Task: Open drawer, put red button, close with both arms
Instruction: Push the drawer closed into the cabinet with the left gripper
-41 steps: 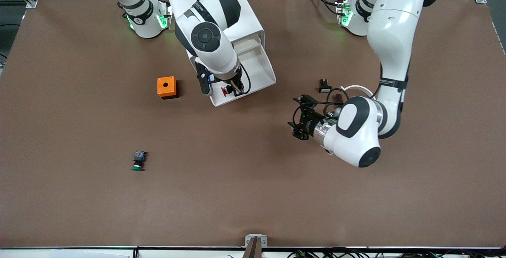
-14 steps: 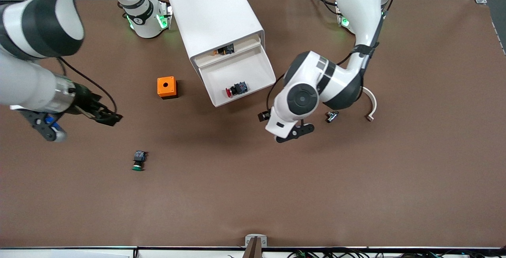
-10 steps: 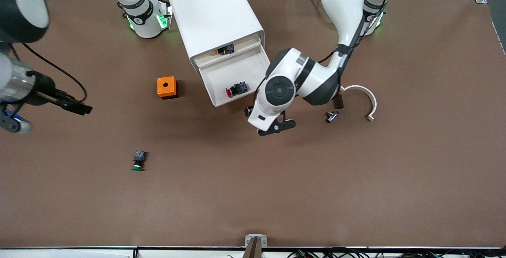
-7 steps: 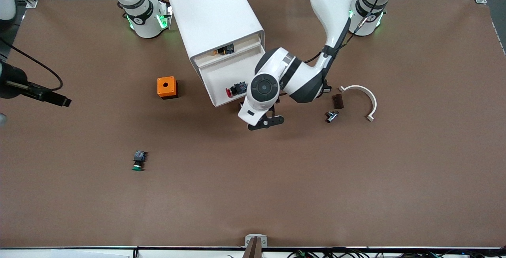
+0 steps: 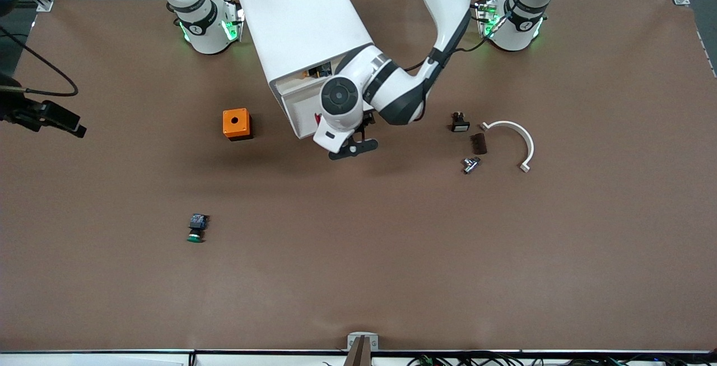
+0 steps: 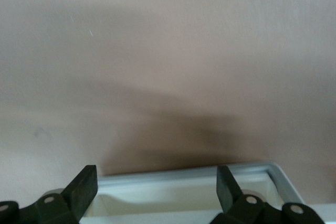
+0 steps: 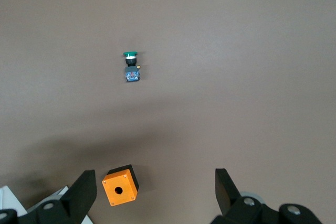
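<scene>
The white cabinet (image 5: 302, 24) stands between the arms' bases. Its drawer (image 5: 296, 112) sticks out a little; the left arm's wrist covers most of it. Only a red sliver of the red button (image 5: 320, 119) shows in the drawer, beside that wrist. My left gripper (image 5: 339, 137) is open over the drawer's front. In the left wrist view, the drawer's front rim (image 6: 184, 174) lies between the open fingers of the gripper (image 6: 156, 187). My right gripper (image 5: 61, 122) is open and empty, high over the right arm's end of the table; it also shows in the right wrist view (image 7: 155, 190).
An orange box (image 5: 236, 124) with a round hole sits beside the cabinet and shows in the right wrist view (image 7: 121, 184). A green-capped button (image 5: 195, 230) lies nearer the front camera. A white curved piece (image 5: 527, 137) and small dark parts (image 5: 478, 143) lie toward the left arm's end.
The left arm has swung from the table beside the cabinet to over the drawer's front, and the drawer sticks out less. The right arm has risen and drawn away to the table's end.
</scene>
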{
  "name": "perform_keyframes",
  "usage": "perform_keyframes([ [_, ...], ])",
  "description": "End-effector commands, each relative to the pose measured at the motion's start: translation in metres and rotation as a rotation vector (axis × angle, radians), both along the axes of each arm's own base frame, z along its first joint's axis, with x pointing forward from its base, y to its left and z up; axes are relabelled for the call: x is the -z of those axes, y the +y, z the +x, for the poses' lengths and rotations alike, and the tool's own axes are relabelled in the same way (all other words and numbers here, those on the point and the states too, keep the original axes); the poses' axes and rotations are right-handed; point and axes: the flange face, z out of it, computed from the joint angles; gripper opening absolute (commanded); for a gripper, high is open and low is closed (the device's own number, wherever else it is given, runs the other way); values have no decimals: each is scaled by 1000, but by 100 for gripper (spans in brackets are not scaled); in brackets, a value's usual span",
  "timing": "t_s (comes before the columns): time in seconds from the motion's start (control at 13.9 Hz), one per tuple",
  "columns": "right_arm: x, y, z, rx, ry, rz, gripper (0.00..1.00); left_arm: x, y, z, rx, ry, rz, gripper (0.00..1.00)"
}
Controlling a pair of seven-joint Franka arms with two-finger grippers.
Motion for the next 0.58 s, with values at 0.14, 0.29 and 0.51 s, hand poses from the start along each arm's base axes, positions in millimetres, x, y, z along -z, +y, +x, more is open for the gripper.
perform_keyframes([
  [0.14, -2, 1, -16, -26, -18, -38, 100, -3, -28, -50, 42, 52, -11, 100],
  [0.29, -5, 2, -16, -25, -19, -38, 100, -1, -36, -64, 43, 60, -5, 100],
  [0.51, -22, 1, -6, -13, -54, -41, 100, -2, -44, -77, 43, 61, 2, 100],
])
